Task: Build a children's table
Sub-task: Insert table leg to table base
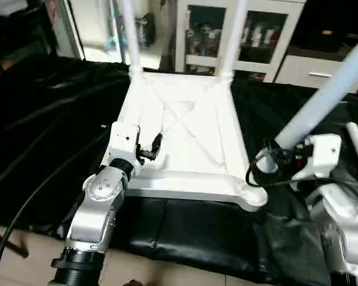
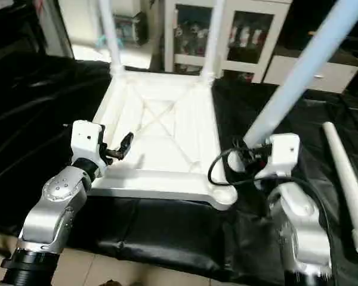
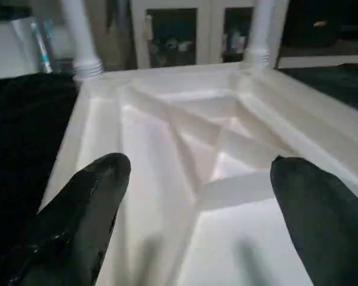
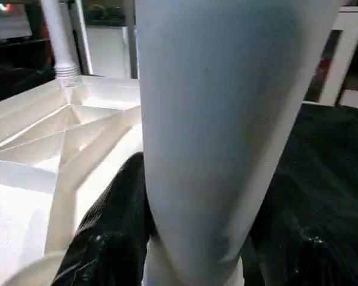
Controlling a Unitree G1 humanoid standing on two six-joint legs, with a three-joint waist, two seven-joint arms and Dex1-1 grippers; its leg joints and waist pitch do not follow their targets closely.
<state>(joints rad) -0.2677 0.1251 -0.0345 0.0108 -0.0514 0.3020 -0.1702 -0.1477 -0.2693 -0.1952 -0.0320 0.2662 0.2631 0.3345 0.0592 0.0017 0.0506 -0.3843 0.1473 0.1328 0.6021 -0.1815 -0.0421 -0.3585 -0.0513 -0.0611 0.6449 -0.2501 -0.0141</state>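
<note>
Right hand [image 2: 246, 156] grips tilted leg [image 2: 298, 71] — beside tabletop [image 2: 167, 137] corner.

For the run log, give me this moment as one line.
stage: third leg going in | right gripper: shut on tilted leg near front-right socket | left gripper: open over tabletop | spare leg: on black cloth
</note>
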